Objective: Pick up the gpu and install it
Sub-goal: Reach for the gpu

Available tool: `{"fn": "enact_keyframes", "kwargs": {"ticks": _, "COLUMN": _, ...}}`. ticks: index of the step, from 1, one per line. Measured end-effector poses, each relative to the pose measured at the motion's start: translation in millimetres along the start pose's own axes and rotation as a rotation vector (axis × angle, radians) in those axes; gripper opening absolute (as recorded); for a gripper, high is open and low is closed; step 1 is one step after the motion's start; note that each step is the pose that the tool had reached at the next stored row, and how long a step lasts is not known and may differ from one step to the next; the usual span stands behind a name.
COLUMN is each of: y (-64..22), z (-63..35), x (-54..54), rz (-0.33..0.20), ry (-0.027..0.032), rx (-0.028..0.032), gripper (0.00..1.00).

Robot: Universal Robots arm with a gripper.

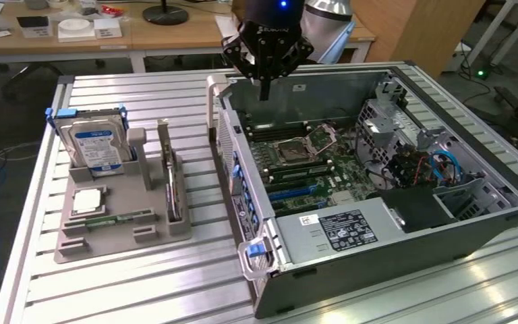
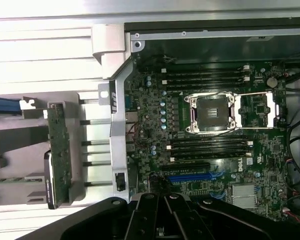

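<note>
**Overhead, a shut and empty hand; gpu parked in its holder**

Nearest in the exterior view, a ribbed metal surface (image 1: 151,283) carries an open computer case (image 1: 358,270) lying on its side, with a blue-tabbed handle (image 1: 253,255) at its near corner.

Just beside the case, toward the exterior view's left, sits a grey holder (image 1: 106,246). A narrow green memory stick (image 1: 115,219) lies flat in the holder's near part, with a square processor chip (image 1: 88,200) just behind it.

The gpu (image 1: 173,189) stands on its edge in a slot along the holder's case-side flank, upright, thin and dark. Nothing grips or touches it. From the wrist view it appears edge-on as a green strip with a dark rim, outside the case wall. A silver hard drive (image 1: 97,145) with a blue label stands upright at the holder's far end.

Inside the case, the motherboard (image 1: 331,169) lies exposed. Its processor socket (image 1: 293,150) has the metal frame swung open, and there are dark memory slots on either side of it.

Farther back, the hand (image 1: 264,94) hangs above the case's far wall, pointing straight down. Its fingers are pressed together with nothing between them. It is well apart from the gpu, which lies nearer the camera and toward the exterior view's left.

Beyond the surface stand wooden desks (image 1: 61,40) with small boxes on them.
</note>
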State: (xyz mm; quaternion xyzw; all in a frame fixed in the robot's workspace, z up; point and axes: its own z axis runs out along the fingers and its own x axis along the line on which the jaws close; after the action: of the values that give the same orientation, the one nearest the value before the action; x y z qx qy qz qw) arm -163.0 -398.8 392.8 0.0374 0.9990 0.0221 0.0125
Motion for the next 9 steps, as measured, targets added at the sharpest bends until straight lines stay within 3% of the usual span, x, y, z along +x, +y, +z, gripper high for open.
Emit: {"fn": "enact_keyframes", "kwargs": {"ticks": 9, "y": -0.8, "z": -0.1, "x": 11.1, "rz": 0.0, "ry": 0.0, "rx": 0.0, "gripper": 0.11}}
